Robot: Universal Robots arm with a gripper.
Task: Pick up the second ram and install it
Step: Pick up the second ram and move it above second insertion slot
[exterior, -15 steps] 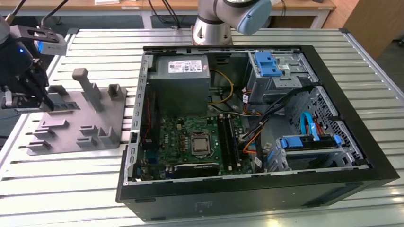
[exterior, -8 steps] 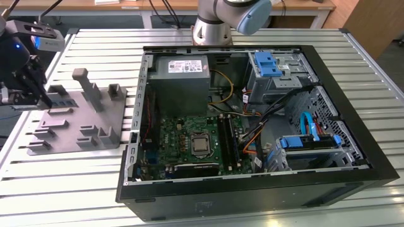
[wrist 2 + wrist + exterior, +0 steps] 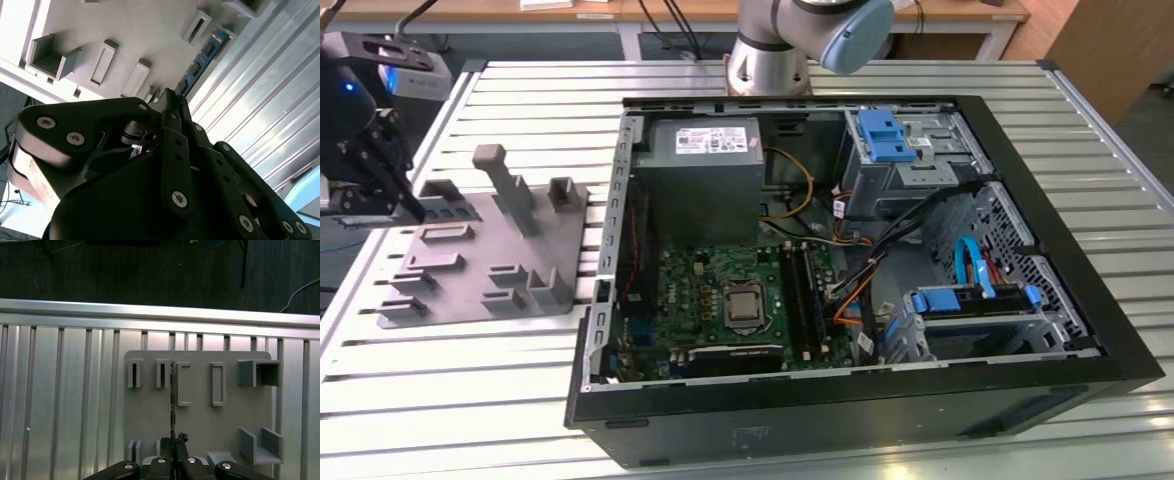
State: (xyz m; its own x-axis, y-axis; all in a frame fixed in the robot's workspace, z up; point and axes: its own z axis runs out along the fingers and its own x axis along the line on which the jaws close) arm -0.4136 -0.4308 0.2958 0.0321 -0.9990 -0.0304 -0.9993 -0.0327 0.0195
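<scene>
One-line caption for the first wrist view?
Gripper shut on the ram, seen edge-on against the grey fixture plate.

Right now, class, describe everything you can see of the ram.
The ram is a slim, long blue-green board with black chips along one face. In the first wrist view it shows edge-on, as a thin dark line. The gripper pinches it near the middle, and one half juts out over the grey plate. Whether it touches the plate I cannot tell.

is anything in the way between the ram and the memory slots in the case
The ram sits in the tool at the fixture. Between it and the slots stand the fixture's posts and the case's side wall.
</scene>
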